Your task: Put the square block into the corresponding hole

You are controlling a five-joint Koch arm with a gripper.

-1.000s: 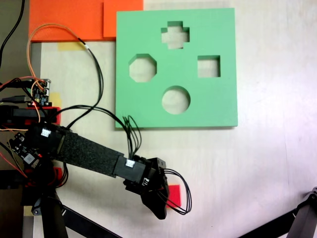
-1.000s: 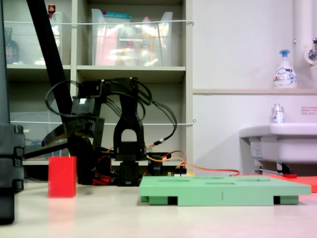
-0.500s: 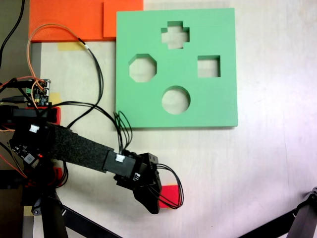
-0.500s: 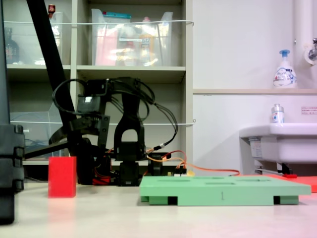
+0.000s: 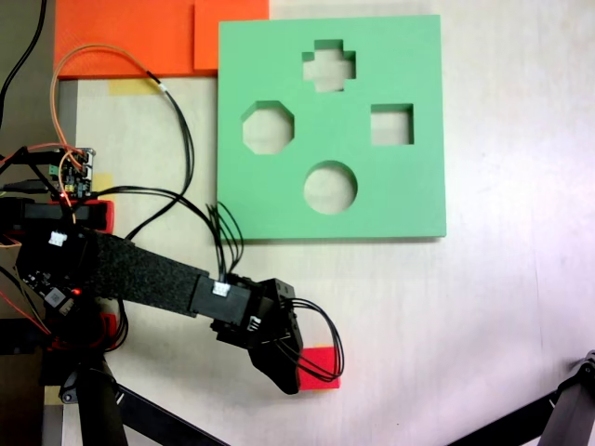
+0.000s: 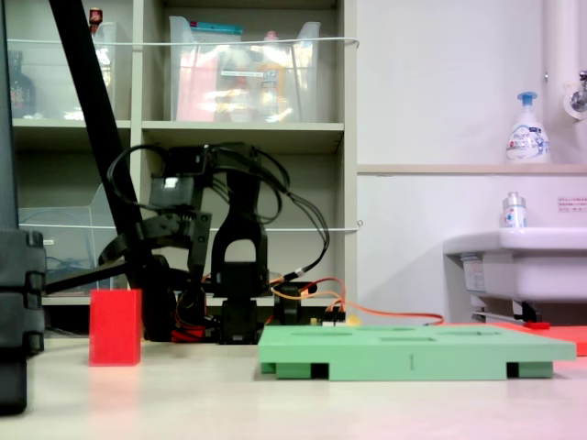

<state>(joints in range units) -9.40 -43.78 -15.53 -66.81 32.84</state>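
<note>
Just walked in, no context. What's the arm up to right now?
The Koch arm's gripper is over the red square block on the table, near the first exterior view's bottom; a grip cannot be confirmed. The block stands clear of the green foam board. The board's square hole is empty, so nothing is placed yet.

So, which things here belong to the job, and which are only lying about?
Belong to the job:
- red cube, on the table, not yet in the board
- square cut-out of the green foam board
- hand, beside the cube

Only lying about:
- cross cut-out, octagonal cut-out, round cut-out
- orange foam sheet
- soap bottle
- sink
</note>
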